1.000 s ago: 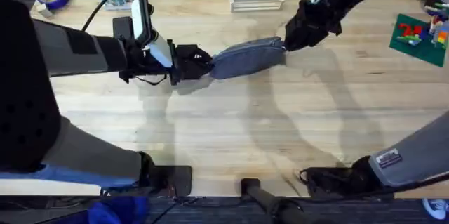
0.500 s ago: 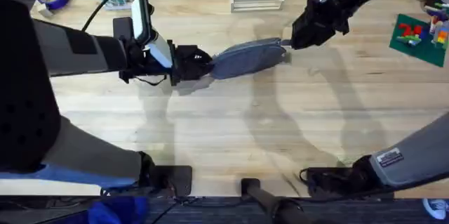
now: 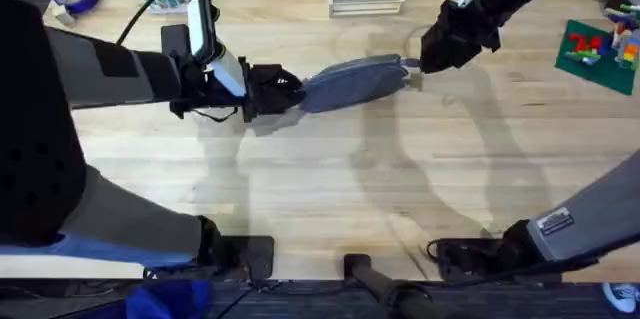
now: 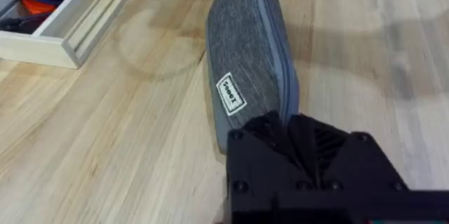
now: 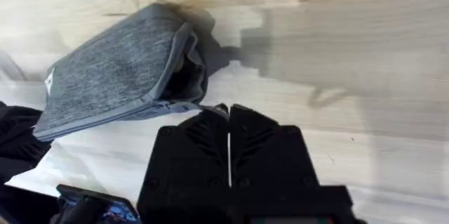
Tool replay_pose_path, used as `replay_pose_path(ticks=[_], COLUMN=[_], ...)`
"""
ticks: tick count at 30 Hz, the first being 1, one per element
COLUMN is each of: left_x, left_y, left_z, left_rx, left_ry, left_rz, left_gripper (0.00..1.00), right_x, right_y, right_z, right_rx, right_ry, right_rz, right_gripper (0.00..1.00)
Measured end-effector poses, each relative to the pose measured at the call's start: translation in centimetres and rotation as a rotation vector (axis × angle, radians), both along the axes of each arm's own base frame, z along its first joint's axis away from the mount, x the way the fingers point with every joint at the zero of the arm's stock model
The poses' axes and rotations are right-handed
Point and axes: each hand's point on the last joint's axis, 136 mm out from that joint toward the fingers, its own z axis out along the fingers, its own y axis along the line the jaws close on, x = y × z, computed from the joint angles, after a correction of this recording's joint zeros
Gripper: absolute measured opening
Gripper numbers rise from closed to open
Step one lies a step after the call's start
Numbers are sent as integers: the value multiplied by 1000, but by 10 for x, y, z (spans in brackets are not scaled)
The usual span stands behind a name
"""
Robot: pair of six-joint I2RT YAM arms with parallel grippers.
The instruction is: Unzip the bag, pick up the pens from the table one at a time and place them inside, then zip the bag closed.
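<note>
Pale bench: bag upper centre; left hand clamped on its left end, right hand pinched closed at its right end.

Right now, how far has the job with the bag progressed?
Near the end. The left end effector holds one end of the bag; the right end effector, fingers together, is at the zipper end, which gapes slightly. No pens visible; at most the last bit of zipping remains.
</note>
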Motion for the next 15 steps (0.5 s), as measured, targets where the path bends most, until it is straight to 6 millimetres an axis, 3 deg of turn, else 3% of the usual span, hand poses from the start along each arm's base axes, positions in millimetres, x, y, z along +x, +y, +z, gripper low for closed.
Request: replay_pose_path(ticks=[8,15], left_x=[0,0], left_y=[0,0], left_z=[0,0], left_rx=[0,0], left_ry=[0,0], left_rz=[0,1], left_gripper=[41,41], right_x=[3,5], right_y=[-16,-44], right_z=[-1,-4], right_rx=[-27,-92], right_ry=[-2,-3], right_rz=[-35,-85], right_gripper=[33,33])
